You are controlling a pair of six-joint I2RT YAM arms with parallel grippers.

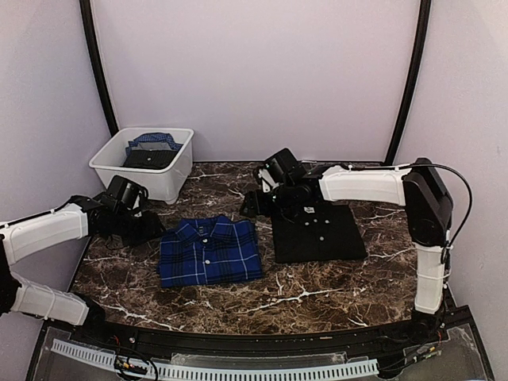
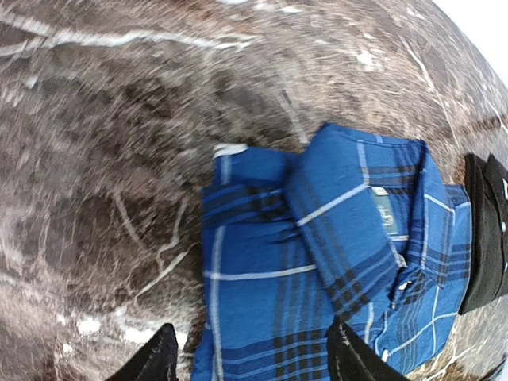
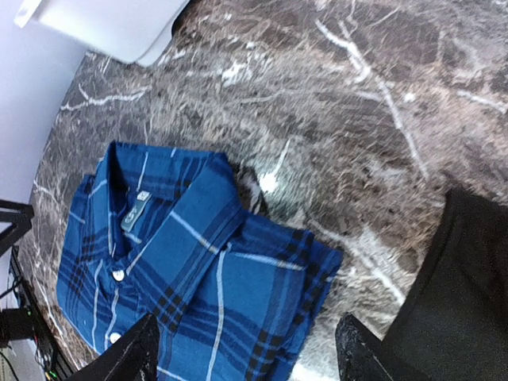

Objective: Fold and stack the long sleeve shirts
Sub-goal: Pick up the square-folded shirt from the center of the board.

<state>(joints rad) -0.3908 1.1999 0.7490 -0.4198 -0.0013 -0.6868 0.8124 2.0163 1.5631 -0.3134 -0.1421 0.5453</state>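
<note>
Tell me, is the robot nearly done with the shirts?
Partly. Done: the blue shirt and the black shirt both lie folded, side by side on the table. In hand: nothing; the left gripper and right gripper are both open. Left: putting one shirt on the other, and the tub holds more cloth.

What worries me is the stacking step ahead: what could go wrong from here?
1. The blue plaid shirt and the black shirt lie folded side by side, unstacked; a pinch at one edge may let the lifted one fall open.
2. The left gripper hangs open beside the plaid's layered left edge and could snag a single layer.
3. The right gripper, open above the gap between the shirts, could drag either one askew.
</note>
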